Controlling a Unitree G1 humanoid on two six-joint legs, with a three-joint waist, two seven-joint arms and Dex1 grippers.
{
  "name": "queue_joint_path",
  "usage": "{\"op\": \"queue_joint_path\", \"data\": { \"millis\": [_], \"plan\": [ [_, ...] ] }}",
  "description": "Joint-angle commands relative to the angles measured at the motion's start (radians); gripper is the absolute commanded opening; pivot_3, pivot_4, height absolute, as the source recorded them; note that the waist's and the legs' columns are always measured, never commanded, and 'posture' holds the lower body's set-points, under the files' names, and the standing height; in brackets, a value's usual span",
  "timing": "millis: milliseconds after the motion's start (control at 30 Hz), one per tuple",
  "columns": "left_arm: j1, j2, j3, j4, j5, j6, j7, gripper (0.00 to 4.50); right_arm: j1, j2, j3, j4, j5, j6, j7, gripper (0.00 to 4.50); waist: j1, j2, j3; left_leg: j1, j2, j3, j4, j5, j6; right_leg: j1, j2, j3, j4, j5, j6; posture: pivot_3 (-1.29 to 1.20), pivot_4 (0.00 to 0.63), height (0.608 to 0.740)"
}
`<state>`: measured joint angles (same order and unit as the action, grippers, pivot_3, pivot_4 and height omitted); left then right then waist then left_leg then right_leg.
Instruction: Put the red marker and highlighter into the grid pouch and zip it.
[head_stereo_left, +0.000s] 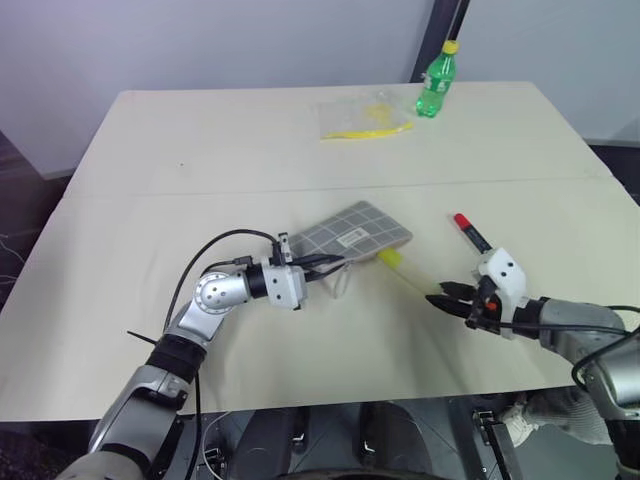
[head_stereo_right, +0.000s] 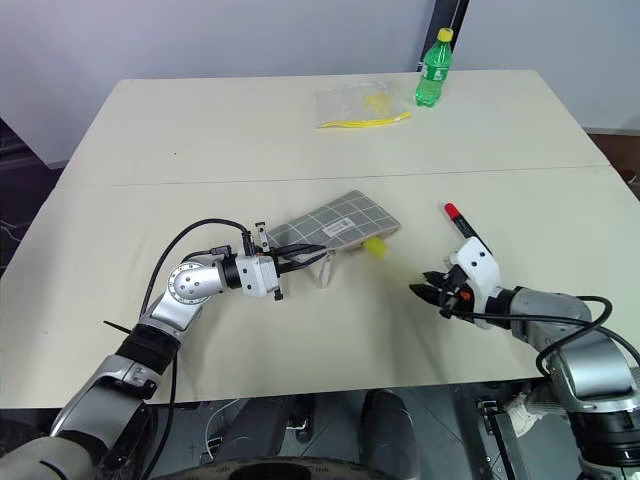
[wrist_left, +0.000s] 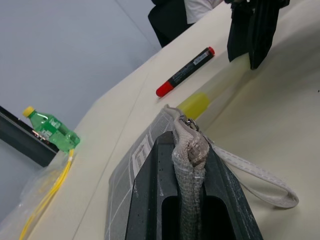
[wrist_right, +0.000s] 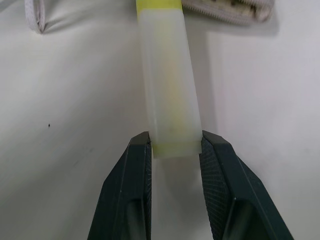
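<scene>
marker (head_stereo_left: 472, 233) right of pouch (head_stereo_left: 357, 229)

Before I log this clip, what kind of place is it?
Probably an indoor test or lab room: one large cream table against plain grey walls, set with staged items, namely a grey pouch, a red marker and a green bottle.

Bright even light, soft shadows, sharp close-ups, no glare
</scene>
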<state>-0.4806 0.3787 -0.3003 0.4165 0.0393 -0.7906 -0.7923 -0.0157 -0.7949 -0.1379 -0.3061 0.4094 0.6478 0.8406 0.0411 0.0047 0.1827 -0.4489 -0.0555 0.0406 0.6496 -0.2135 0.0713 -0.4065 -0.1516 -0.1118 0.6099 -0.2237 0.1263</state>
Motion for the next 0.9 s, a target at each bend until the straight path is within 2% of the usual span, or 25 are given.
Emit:
{"op": "queue_joint_path", "data": {
  "millis": [33, 333, 567, 733, 900],
  "plan": [
    [-0.003, 0.003, -0.012, -0.050, 0.004, -0.011, -0.004, 0.00, -0.044, -0.011, 0.019, -0.019, -0.007, -0.015, 0.008, 0.78, 0.000, 0.000, 0.000, 0.000, 0.000, 0.000, 0.000, 0.000, 0.000, 0.000, 0.000, 0.000, 0.000, 0.000, 0.000, 0.00, 0.150, 0.740],
    [-0.021, 0.021, -0.026, -0.017, -0.033, -0.029, -0.076, 0.00, -0.170, -0.037, 0.082, -0.042, -0.024, -0.056, 0.075, 0.78, 0.001, 0.000, 0.000, 0.000, 0.000, 0.000, 0.000, 0.000, 0.000, 0.000, 0.000, 0.000, 0.000, 0.000, 0.000, 0.00, 0.150, 0.740],
    [-0.021, 0.026, -0.015, -0.008, -0.080, -0.002, -0.109, 0.00, -0.156, -0.077, 0.059, -0.045, -0.027, -0.068, 0.101, 0.78, 0.000, 0.000, 0.000, 0.000, 0.000, 0.000, 0.000, 0.000, 0.000, 0.000, 0.000, 0.000, 0.000, 0.000, 0.000, 0.00, 0.150, 0.740],
    [-0.022, 0.019, -0.024, -0.045, -0.138, 0.020, -0.157, 0.00, -0.180, -0.096, 0.168, -0.044, -0.131, -0.215, 0.144, 0.78, -0.001, 0.000, 0.000, 0.000, 0.000, 0.000, 0.000, 0.000, 0.000, 0.000, 0.000, 0.000, 0.000, 0.000, 0.000, 0.00, 0.150, 0.740],
    [-0.064, 0.034, -0.023, 0.013, -0.158, -0.011, -0.234, 0.00, -0.300, -0.089, 0.265, 0.020, -0.208, -0.300, 0.191, 0.78, -0.001, 0.000, 0.000, 0.000, 0.000, 0.000, 0.001, 0.000, 0.000, -0.001, 0.000, 0.000, 0.000, 0.000, 0.000, 0.00, 0.150, 0.740]
  ]
}}
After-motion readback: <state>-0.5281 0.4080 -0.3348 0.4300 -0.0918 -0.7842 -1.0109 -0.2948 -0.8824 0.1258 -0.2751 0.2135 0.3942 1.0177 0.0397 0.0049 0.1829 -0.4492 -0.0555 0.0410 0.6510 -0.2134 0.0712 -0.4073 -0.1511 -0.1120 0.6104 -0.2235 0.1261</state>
